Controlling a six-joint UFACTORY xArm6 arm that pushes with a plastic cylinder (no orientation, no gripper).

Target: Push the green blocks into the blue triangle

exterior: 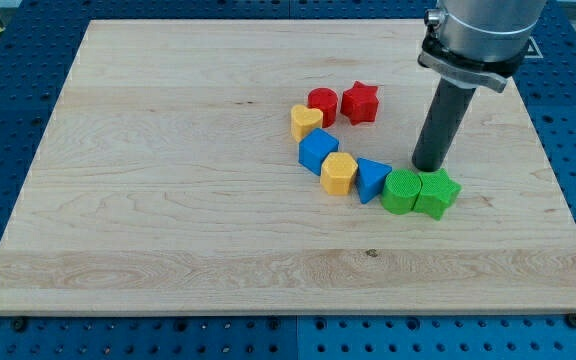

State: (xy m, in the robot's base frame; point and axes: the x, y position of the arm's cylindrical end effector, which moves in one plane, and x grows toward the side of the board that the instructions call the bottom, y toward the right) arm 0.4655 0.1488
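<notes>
The blue triangle [371, 178] lies right of the board's middle. A round green block [401, 191] touches its right side, and a green star block [436, 192] sits against that green block's right. My tip [427, 167] stands just above the two green blocks in the view, at the seam between them, close to or touching their top edges.
A curved row runs up and left from the blue triangle: a yellow hexagon block [339, 173], a blue block [318, 151], a yellow heart-shaped block [306, 122], a red round block [322, 103] and a red star block [360, 102]. The wooden board [168, 200] lies on a blue perforated table.
</notes>
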